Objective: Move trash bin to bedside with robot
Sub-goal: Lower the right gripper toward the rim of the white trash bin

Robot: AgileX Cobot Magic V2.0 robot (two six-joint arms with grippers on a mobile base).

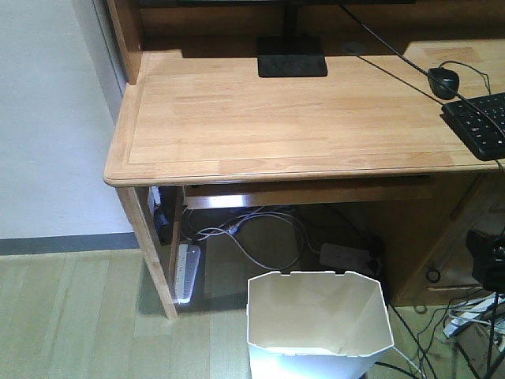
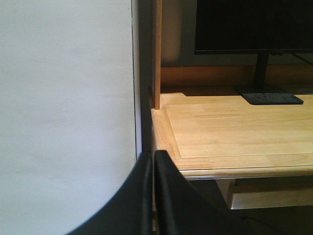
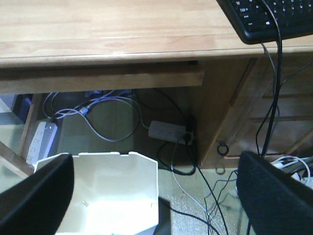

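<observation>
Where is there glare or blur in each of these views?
Right wrist view: the trash bin is blown out white inside, and the right tool is blurred. Left wrist view: the left tool is blurred too. Front view: the desk is sharp.

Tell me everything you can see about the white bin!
The trash bin is white, smooth plastic by its look, with flat angled sides narrowing downward and a notched, many-cornered rim. It stands upright on the floor before the wooden desk, open-topped, with nothing visible inside. Cables lie on the floor beside it. The right hand is open, not gripping it.
</observation>
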